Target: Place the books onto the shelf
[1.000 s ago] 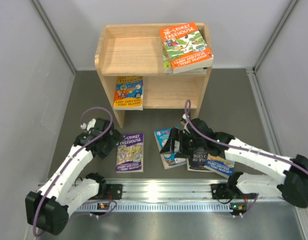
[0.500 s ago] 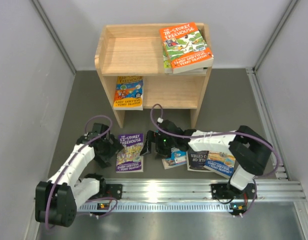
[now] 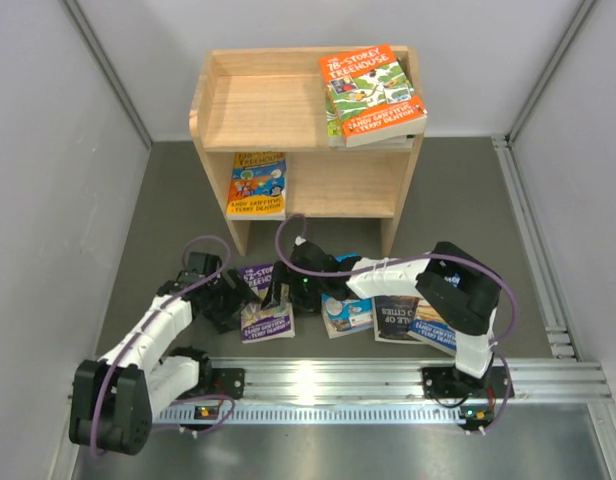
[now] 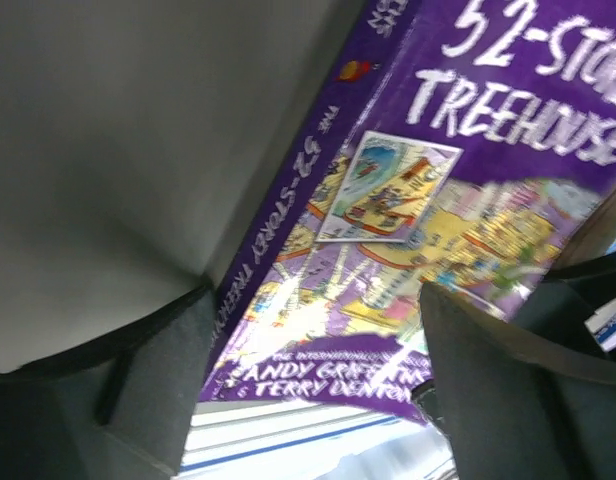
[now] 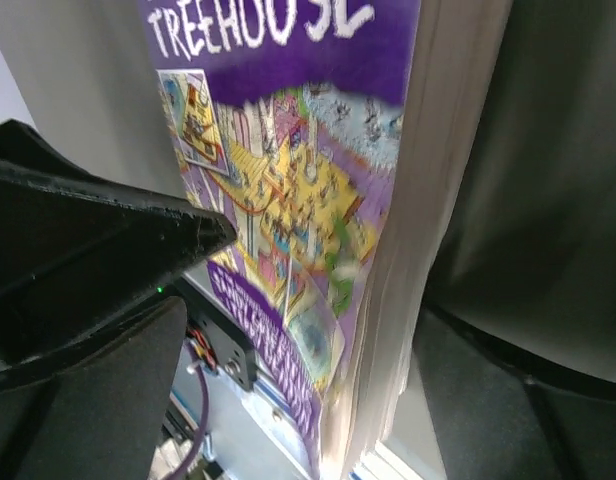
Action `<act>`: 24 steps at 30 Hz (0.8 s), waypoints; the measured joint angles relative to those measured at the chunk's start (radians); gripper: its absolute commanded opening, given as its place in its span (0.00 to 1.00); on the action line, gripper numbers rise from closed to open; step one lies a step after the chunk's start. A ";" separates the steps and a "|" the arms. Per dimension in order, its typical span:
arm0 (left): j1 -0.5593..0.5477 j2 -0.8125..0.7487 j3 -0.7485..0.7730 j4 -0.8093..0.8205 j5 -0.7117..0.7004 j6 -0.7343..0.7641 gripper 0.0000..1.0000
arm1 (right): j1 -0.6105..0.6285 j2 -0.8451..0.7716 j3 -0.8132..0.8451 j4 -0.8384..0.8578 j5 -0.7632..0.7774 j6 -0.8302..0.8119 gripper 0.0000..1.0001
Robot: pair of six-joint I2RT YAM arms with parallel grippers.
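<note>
A purple "52-Storey Treehouse" book lies skewed on the grey floor in front of the wooden shelf. My left gripper is at its spine side, open, and the left wrist view shows the book's lower corner between the wide fingers of the left gripper. My right gripper is at the opposite edge, open. In the right wrist view the book's page edge stands in the right gripper with gaps on both sides. An orange book tops a stack on the shelf. Another book leans on the lower tier.
Three more books lie on the floor to the right: a blue one, a dark one and one partly under the right arm. The aluminium rail runs along the near edge. Grey walls close in both sides.
The right arm swung left from the floor books to the purple book's right edge. The left gripper closed in on its left edge. The purple book has turned and shifted slightly.
</note>
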 measured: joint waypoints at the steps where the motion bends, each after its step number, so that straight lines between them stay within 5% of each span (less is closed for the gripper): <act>1: 0.000 0.003 -0.005 0.013 0.006 -0.002 0.81 | 0.000 0.009 0.006 0.007 0.000 0.006 0.86; 3: 0.002 0.002 -0.024 0.053 0.035 -0.011 0.74 | -0.002 0.022 0.006 0.034 -0.003 0.016 0.75; 4: 0.002 0.000 -0.037 0.081 0.052 -0.019 0.73 | -0.002 0.030 0.006 0.048 -0.005 0.016 0.57; 7: 0.004 -0.003 -0.060 0.130 0.081 -0.033 0.71 | -0.007 0.050 0.002 0.056 0.001 0.018 0.30; 10: 0.004 -0.028 -0.077 0.150 0.093 -0.041 0.70 | -0.010 0.052 -0.006 0.063 0.011 0.011 0.14; 14: 0.000 -0.073 -0.093 0.148 0.095 -0.053 0.72 | -0.014 0.018 -0.038 0.067 0.012 0.006 0.01; 24: -0.003 -0.351 -0.054 0.011 0.103 -0.085 0.84 | -0.046 -0.293 -0.214 -0.043 -0.005 0.030 0.00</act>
